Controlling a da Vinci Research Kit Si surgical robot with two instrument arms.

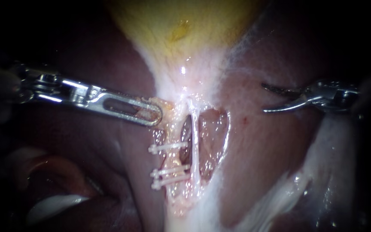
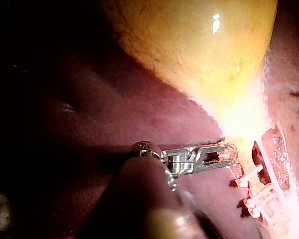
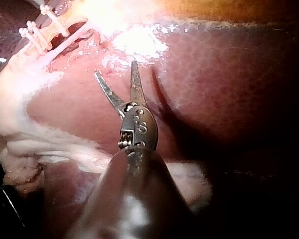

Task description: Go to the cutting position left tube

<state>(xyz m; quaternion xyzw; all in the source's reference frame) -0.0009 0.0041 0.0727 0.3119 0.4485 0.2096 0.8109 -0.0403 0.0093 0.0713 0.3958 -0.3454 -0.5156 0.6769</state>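
Aim matters: right instrument (image 1: 264, 98), jaws wide, should straddle left tube (image 1: 173, 162) between clips (image 1: 168, 147); left instrument (image 1: 153, 115) grips tissue (image 1: 168, 106).

The backdrop is the dark red liver (image 1: 275, 154), wet and glistening under a light that falls brightest at the middle of the endoscope view. Toward the edges and corners everything fades into blackness.
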